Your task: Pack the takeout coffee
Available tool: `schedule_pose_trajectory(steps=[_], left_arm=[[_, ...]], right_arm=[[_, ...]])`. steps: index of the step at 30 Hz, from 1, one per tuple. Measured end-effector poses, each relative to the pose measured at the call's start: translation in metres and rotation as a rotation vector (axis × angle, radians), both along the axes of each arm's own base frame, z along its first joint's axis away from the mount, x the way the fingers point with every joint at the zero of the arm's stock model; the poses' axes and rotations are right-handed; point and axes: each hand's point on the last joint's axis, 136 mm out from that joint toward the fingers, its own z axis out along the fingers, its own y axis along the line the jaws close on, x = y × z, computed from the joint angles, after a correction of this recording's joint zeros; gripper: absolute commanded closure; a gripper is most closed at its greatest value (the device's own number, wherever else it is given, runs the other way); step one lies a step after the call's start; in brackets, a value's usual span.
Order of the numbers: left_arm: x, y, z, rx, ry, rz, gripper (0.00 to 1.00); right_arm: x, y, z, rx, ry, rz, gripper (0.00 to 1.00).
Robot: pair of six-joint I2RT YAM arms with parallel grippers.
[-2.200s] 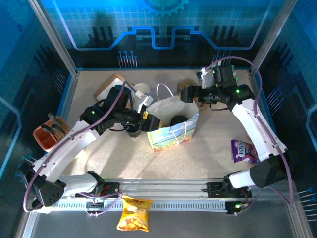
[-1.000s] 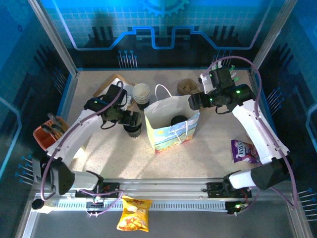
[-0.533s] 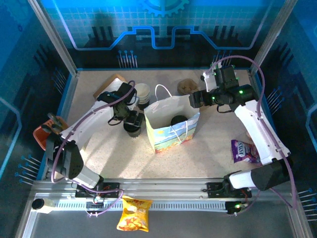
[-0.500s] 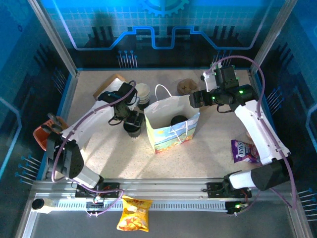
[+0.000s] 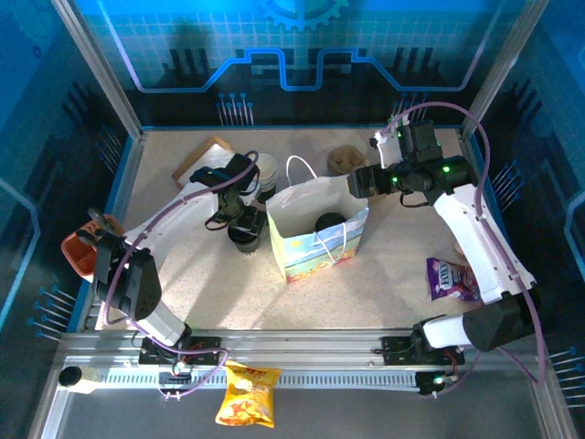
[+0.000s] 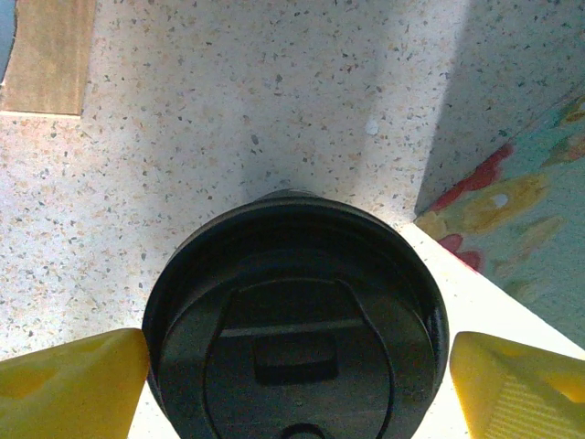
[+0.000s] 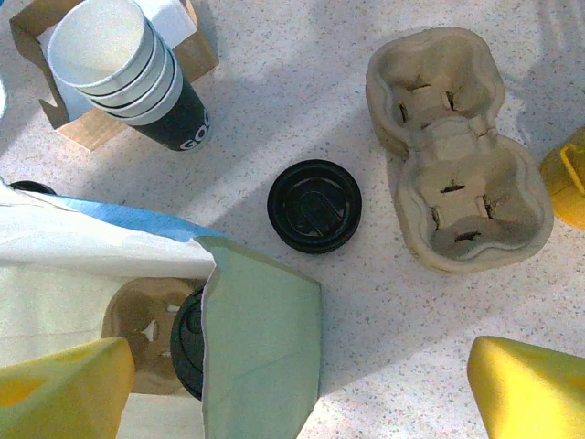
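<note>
In the left wrist view the black lid (image 6: pixel 297 320) runs off the bottom edge, and whatever stands beneath it is hidden. The left gripper (image 6: pixel 292 380) has its yellow fingertips (image 6: pixel 69 375) clipped by the lower corners, and the paper bag (image 6: pixel 521 210) is cut by the right edge. In the right wrist view the bag's folded wall covers most of the coffee cup (image 7: pixel 187 347) at the lower left, leaving a sliver of its lid. A yellow shape (image 7: pixel 567 183) at the right edge cannot be identified. From above, the right arm (image 5: pixel 480 247) hides part of the purple snack packet (image 5: pixel 446 277), its print too small to read.
</note>
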Motion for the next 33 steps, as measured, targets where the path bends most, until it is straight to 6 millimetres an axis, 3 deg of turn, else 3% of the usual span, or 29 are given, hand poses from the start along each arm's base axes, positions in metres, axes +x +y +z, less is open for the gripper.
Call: schedule_pose_trajectory(steps=[14,33], left_arm=[[-0.0044,0.0005,-0.008,0.031,0.033,-0.023,0.21],[-0.0046,0.0002,-0.0088,0.053,0.073,-0.048,0.2]], right_arm=[[-0.0009,-0.0011,-0.0054,-0.003,0.013,0.0,0.05],[-0.0011,-0.0011,-0.0089,-0.006,0.022,0.001,0.05]])
